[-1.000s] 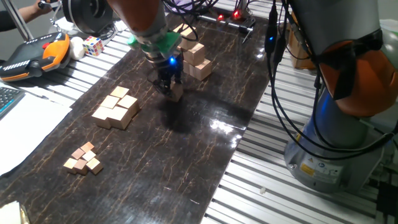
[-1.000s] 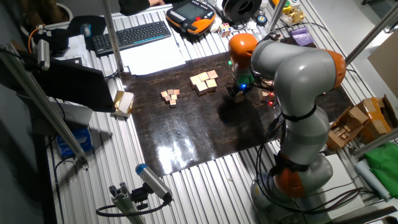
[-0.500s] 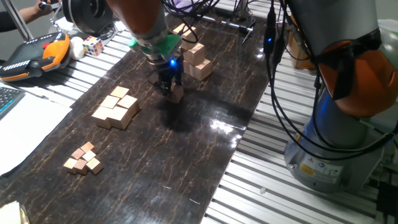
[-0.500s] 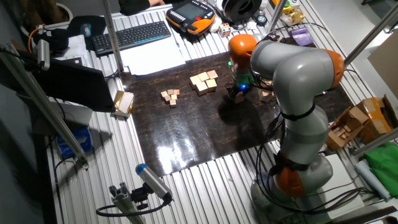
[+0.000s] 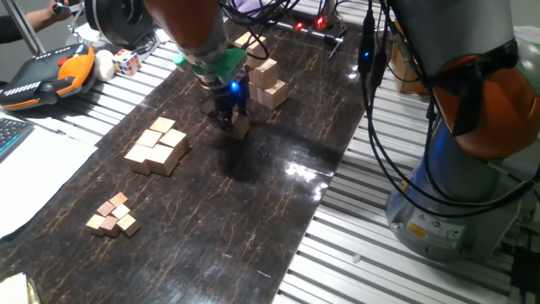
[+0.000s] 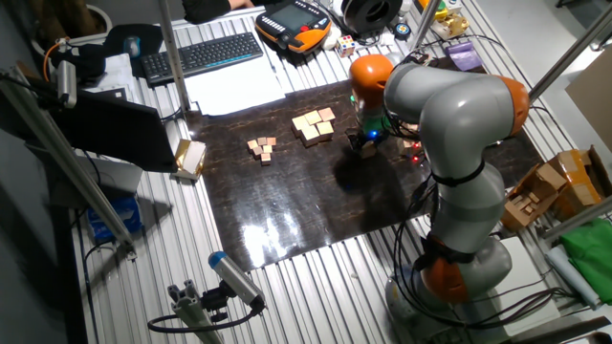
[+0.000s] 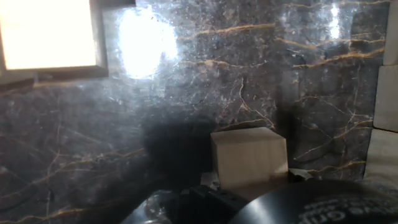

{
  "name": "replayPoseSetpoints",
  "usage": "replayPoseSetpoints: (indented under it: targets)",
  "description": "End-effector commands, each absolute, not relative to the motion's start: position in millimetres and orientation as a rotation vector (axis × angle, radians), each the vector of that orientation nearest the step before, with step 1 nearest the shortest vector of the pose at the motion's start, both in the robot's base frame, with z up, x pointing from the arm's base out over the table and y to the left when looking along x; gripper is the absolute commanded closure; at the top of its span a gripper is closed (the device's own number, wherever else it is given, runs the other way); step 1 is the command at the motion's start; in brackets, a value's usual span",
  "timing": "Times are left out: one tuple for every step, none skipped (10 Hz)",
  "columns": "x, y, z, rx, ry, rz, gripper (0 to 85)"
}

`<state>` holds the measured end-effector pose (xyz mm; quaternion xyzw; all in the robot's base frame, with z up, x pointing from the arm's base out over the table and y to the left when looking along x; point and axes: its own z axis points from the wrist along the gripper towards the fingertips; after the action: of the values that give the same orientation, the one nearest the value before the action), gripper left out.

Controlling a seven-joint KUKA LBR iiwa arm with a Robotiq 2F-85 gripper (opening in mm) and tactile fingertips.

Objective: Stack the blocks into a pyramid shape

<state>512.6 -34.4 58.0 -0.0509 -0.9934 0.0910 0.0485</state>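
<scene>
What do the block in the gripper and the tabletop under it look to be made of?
Block: seemingly unpainted wood, pale tan with matte faces and crisp edges; grain is too faint to confirm. It sits between the fingers of the gripper. Tabletop: dark, glossy, marble-patterned surface with gold veins and bright light reflections; whether real stone or a printed laminate cannot be told.

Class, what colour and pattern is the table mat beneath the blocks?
Black marble with thin gold veins on the mat, clearest in the hand view.

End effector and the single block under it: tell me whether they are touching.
Touching. In one fixed view the end effector closes around the block, no gap showing; the hand view shows that block right at the fingers.
</scene>
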Motion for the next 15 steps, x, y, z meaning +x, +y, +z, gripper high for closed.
replayPoseSetpoints:
  targets:
    - [512.7,-34.7,57.9,-0.152,-3.021,0.280,18.0]
    - [513.3,-35.4,59.0,-0.138,-3.022,0.288,19.7]
    - [514.2,-34.6,62.6,-0.134,-3.019,0.281,20.0]
    - [516.2,-33.4,68.7,-0.128,-3.020,0.272,20.0]
    - [520.1,-30.2,77.3,-0.113,-3.011,0.277,20.0]
    - [526.2,-24.8,87.5,-0.108,-2.993,0.269,20.0]
    - [531.7,-17.8,92.9,-0.114,-2.983,0.253,20.7]
    - [537.4,-8.2,94.1,-0.131,-2.981,0.254,21.0]
    - [541.6,2.8,92.9,-0.154,-2.981,0.256,21.0]
    - [544.6,14.6,91.2,-0.179,-2.984,0.258,21.0]
    - [547.8,21.7,91.4,-0.187,-2.982,0.250,20.3]
    - [551.9,29.3,92.6,-0.207,-2.977,0.231,20.3]
    - [556.5,36.8,94.9,-0.216,-2.975,0.236,20.0]
    - [561.4,42.1,97.6,-0.228,-2.974,0.237,20.0]
    - [565.4,46.1,98.8,-0.237,-2.979,0.244,20.0]
